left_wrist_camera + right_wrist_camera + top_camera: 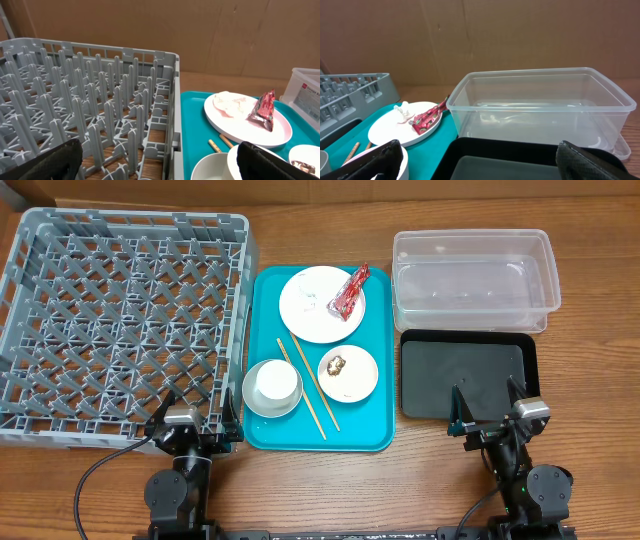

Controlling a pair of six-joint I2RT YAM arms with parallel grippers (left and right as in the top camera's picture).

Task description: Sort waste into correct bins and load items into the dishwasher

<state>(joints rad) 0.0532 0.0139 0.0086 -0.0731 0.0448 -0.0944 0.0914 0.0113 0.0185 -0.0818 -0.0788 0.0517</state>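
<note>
The grey dish rack [120, 320] fills the left. The teal tray [378, 360] holds a large white plate [310, 315] with the red-and-white wrapper [349, 292] and a crumpled white tissue, a small dish [358, 383] with a brown lump [337, 365], a grey bowl [252, 402] with a white cup [274, 382] in it, and chopsticks [306, 386]. The clear tub [475, 278] and black tray [468, 374] sit at the right. My left gripper [196, 417] is open and empty at the rack's near corner. My right gripper [488, 408] is open and empty over the black tray's near edge.
A brown cardboard wall stands behind the table [520, 35]. Bare wood table [340, 490] lies along the front between the two arm bases. The plate and wrapper also show in the left wrist view [265, 107] and right wrist view [425, 120].
</note>
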